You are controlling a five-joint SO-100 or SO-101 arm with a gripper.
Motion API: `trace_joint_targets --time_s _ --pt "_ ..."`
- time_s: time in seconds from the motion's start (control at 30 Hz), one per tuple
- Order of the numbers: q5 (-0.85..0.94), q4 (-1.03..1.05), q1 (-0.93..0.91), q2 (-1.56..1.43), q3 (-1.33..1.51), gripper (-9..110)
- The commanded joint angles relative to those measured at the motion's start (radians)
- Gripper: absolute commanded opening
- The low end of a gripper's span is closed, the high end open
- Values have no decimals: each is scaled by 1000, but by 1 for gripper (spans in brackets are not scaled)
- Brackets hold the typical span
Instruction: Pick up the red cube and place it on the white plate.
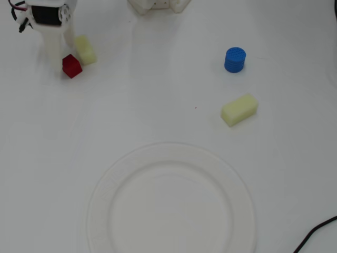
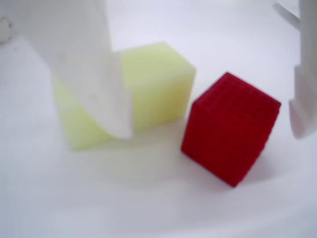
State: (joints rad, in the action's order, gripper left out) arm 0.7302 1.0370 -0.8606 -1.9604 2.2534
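The claw [image 2: 210, 134] stands wide open, low over the desk [image 1: 158, 89], with the red cube [image 2: 230, 129] between its fingers and untouched. A pale yellow block [image 2: 153, 87] sits beside the cube. The white plate [image 1: 105, 184] lies well apart, bare.

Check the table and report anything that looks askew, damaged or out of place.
Nothing is damaged or spilled. One thing to note: a pale yellow block sits right beside the red cube, and one finger of the open gripper stands in front of that block, crowding the grasp.
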Motion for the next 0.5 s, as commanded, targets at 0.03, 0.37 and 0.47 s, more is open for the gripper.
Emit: trace_joint_targets --time_s 0.03,0.37,0.47 --pt "-20 -103 46 14 29 24" --pt "-31 -143 66 51 18 21" --pt "-5 -176 26 64 18 21"
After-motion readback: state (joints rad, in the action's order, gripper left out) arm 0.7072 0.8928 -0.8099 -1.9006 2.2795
